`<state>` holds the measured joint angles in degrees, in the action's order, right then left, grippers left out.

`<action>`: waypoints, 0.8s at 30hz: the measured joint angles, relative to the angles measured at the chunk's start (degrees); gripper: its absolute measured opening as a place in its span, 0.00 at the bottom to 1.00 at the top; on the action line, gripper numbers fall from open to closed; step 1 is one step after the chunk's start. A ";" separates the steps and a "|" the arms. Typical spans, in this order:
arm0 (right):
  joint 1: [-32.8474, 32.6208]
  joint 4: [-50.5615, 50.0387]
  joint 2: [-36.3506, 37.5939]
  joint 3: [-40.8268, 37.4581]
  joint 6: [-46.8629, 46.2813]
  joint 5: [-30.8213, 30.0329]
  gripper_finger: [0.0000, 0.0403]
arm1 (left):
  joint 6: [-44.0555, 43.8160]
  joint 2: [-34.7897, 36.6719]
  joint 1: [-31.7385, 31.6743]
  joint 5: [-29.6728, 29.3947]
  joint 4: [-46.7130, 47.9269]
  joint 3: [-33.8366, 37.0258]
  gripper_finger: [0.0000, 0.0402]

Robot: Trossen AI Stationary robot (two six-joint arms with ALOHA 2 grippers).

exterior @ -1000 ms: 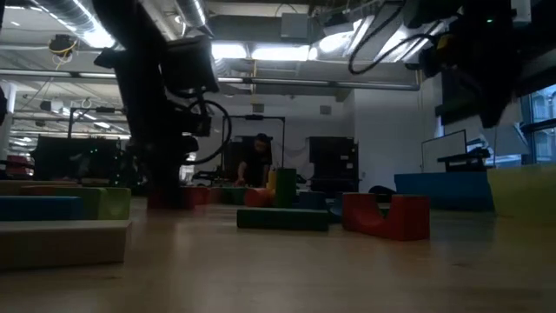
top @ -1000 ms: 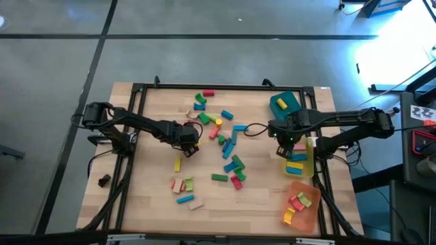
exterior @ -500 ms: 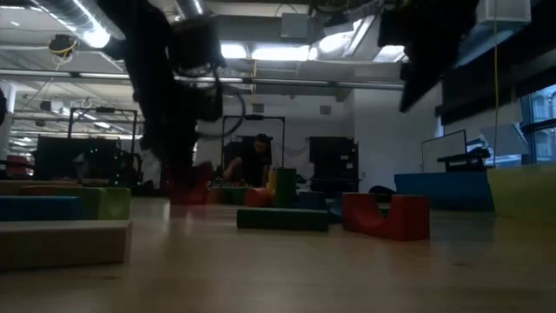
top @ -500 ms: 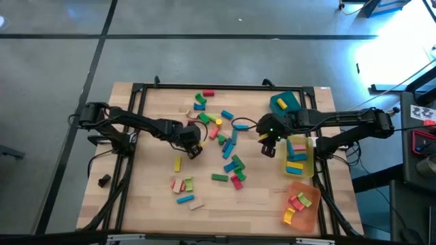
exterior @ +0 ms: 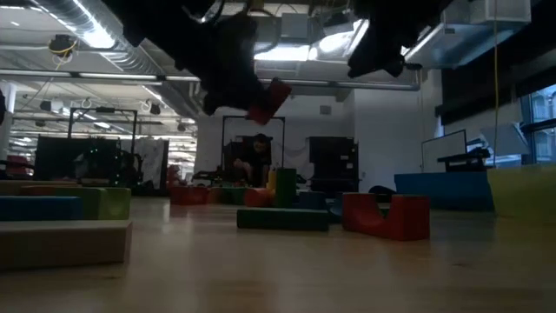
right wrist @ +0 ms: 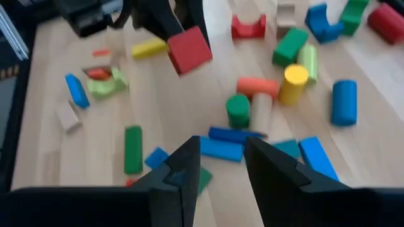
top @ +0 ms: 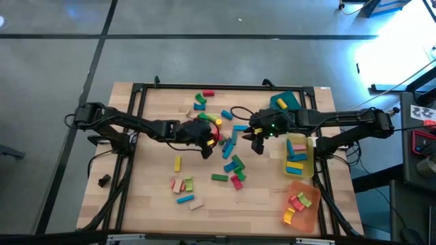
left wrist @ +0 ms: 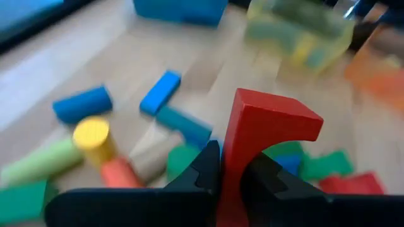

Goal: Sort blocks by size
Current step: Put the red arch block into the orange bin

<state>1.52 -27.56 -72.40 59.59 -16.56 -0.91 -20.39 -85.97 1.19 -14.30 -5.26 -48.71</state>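
- The left gripper [top: 206,138] is up in the air over the middle of the table [top: 150,197]. It is pinched tight on a red block [left wrist: 268,142].
- The blocks [top: 228,146] lie spread out on the table, mostly in the middle.
- The right gripper [top: 257,141] hangs over the blocks, near the left one. Its fingers [right wrist: 183,170] are a little apart and hold nothing.
- Some blocks lie in the yellow tray [top: 308,167] and the orange tray [top: 312,214] on the right.

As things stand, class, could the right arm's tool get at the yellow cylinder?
Probably yes. The right tool hangs empty and open near the yellow cylinder, with nothing above it; the left tool holds a red block even nearer.
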 joint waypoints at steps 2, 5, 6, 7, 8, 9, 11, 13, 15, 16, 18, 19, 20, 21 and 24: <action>0.00 1.30 0.00 0.00 -0.06 0.01 0.31 | 0.90 -0.03 0.06 -0.19 -2.67 0.00 0.08; 0.00 2.73 0.00 0.00 -0.11 0.03 0.31 | 1.36 -0.03 0.05 -0.26 -5.35 0.00 0.06; 0.00 3.21 0.00 0.00 -0.11 0.09 0.31 | 1.34 -0.03 0.05 -0.26 -5.53 0.00 0.06; 0.00 3.81 0.00 0.00 -0.11 0.33 0.31 | 1.39 -0.03 0.05 -0.28 -5.64 0.00 0.06; 0.00 4.42 0.00 0.00 -0.13 0.48 0.31 | 1.53 -0.05 0.07 -0.26 -5.81 0.00 0.06; 0.00 5.05 0.00 0.00 -0.13 0.46 0.31 | 1.53 -0.05 0.25 -0.27 -5.94 0.00 0.06; 0.00 6.39 -0.11 0.00 -0.11 0.48 0.31 | 1.45 -0.05 0.38 -0.26 -6.19 0.00 0.08; 0.00 8.03 -0.55 0.00 -0.11 0.48 0.31 | 1.42 -0.05 0.77 -0.29 -5.99 0.00 0.08; 0.00 8.59 -0.80 -0.03 -0.11 0.48 0.31 | 1.65 -0.05 1.25 -0.27 -6.10 0.00 0.08; 0.00 9.47 -1.16 -0.02 -0.11 0.48 0.31 | 1.90 -0.05 1.48 -0.26 -6.23 0.00 0.08; 0.00 9.88 -1.72 -0.02 -0.11 0.48 0.31 | 2.65 -0.05 1.91 -0.26 -6.31 0.00 0.06; 0.00 10.14 -2.22 -0.04 -0.09 0.46 0.31 | 2.85 -0.05 2.05 -0.26 -6.38 0.00 0.06; 0.00 11.02 -2.60 -0.04 -0.09 0.48 0.31 | 2.85 -0.05 2.27 -0.26 -6.46 0.00 0.06; 0.00 11.31 -2.91 -0.04 -0.09 0.47 0.31 | 2.85 -0.05 2.32 -0.26 -6.49 0.00 0.06; 0.00 11.65 -3.62 -0.04 0.44 0.44 0.31 | 2.85 -0.05 2.30 -0.26 -6.41 0.00 0.09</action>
<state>1.52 -15.91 -76.02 59.55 -16.12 -0.47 -17.54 -86.02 3.49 -14.57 -11.67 -48.71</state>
